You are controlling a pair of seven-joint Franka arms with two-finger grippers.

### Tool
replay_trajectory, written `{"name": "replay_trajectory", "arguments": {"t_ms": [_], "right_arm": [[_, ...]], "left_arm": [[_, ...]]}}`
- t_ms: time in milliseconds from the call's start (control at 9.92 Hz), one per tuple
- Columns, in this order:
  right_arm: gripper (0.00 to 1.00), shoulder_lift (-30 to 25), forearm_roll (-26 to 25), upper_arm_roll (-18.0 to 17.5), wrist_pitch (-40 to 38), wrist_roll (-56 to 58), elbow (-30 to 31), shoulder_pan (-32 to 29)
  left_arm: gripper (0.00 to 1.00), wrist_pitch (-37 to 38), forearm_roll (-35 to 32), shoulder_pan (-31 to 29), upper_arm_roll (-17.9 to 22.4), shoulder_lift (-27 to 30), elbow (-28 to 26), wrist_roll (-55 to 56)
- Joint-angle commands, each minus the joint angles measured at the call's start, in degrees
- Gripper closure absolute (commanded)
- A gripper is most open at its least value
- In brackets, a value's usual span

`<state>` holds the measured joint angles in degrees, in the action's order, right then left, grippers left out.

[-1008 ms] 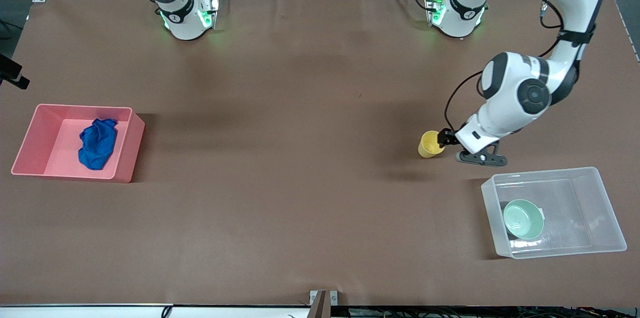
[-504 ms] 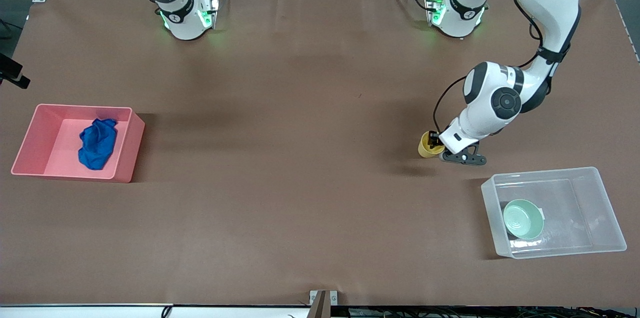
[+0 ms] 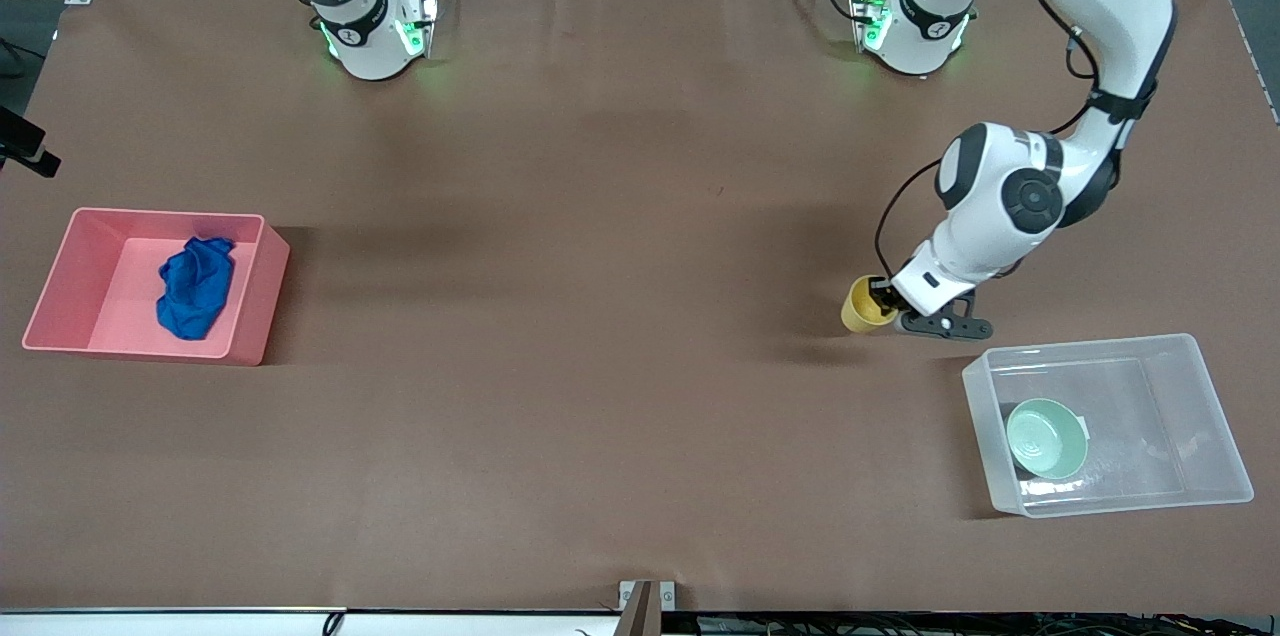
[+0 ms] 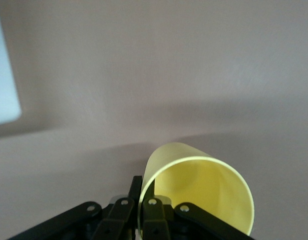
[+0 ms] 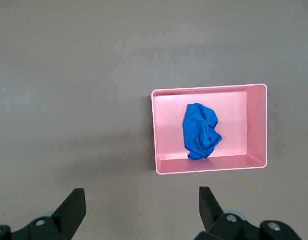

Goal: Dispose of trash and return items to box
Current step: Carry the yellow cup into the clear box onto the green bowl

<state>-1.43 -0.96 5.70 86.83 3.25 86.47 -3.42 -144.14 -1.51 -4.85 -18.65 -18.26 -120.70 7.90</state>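
My left gripper (image 3: 882, 297) is shut on the rim of the yellow cup (image 3: 864, 307), one finger inside and one outside, and the cup tilts low over the table beside the clear box (image 3: 1212, 416). In the left wrist view the cup (image 4: 203, 185) fills the space at the gripper (image 4: 144, 194). The mint-green bowl (image 3: 1046, 438) sits in the clear box. The blue cloth (image 3: 195, 286) lies in the pink bin (image 3: 60, 266). My right gripper (image 5: 141, 200) is open and empty, high over the table, looking down on the cloth (image 5: 201, 131) in the bin (image 5: 257, 125); only a black part of it shows at the left edge of the front view.
The pink bin stands at the right arm's end of the table, the clear box at the left arm's end, nearer the front camera than the cup. A pale corner of the box (image 4: 4, 75) shows in the left wrist view. Brown tabletop lies between them.
My left gripper reached the cup, shut on its rim, and has shifted it slightly toward the clear box, tilting it. The right arm and the cloth have not moved.
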Motion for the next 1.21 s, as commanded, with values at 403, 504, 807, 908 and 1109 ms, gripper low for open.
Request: {"name": "replay_trajectory", "arguments": {"t_ms": [403, 504, 807, 908, 1109], "right_arm": [[0.0, -0.5, -0.2, -0.1, -0.4, 0.2, 0.2, 0.0], [0.0, -0.5, -0.2, -0.1, -0.4, 0.2, 0.2, 0.0], [0.0, -0.5, -0.2, -0.1, -0.4, 0.2, 0.2, 0.0], [0.0, -0.5, -0.2, -0.1, -0.4, 0.2, 0.2, 0.0], [0.0, -0.5, -0.2, -0.1, -0.4, 0.2, 0.2, 0.0]], "left_arm": [[1.0, 25.4, -1.5, -7.5, 0.4, -10.6, 35.1, -8.8], [1.0, 25.7, -1.2, -10.2, 0.4, -14.1, 38.9, -13.7], [1.0, 23.8, -1.1, -12.1, 4.9, -24.9, 48.3, -24.5], [1.0, 21.8, -1.1, -11.7, 6.3, -26.4, 47.9, -25.9], [1.0, 19.2, -1.2, -10.7, 7.9, -29.3, 47.9, -26.5]]}}
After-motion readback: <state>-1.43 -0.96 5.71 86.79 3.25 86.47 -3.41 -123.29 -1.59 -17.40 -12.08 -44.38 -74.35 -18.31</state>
